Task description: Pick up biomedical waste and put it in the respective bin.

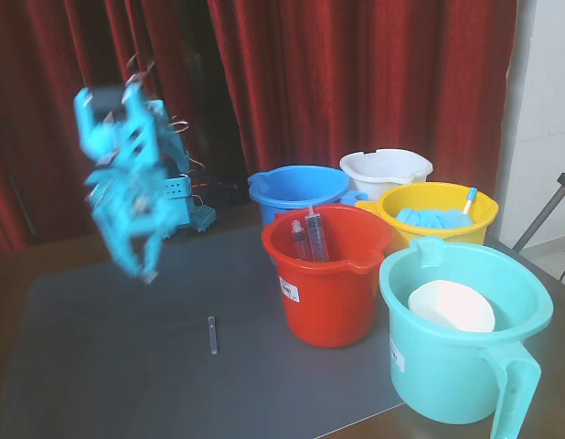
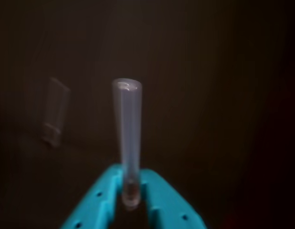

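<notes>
In the wrist view my cyan gripper [image 2: 131, 186] is shut on the lower end of a thin clear plastic tube [image 2: 127, 124], the biomedical waste, which sticks straight out from the fingers. In the fixed view the gripper [image 1: 141, 265] hangs blurred in the air over the left part of the grey mat; the held tube is not discernible there. A second clear tube [image 1: 212, 335] lies on the mat below and to the right of the gripper, and it shows faintly in the wrist view [image 2: 54, 114]. The white bucket [image 1: 385, 169] stands at the back right, far from the gripper.
A blue bucket [image 1: 296, 187], a yellow bucket [image 1: 438, 215] and a red bucket [image 1: 328, 274] holding syringes cluster on the right. A teal jug [image 1: 465, 329] with a white disc stands at the front right. A red curtain hangs behind.
</notes>
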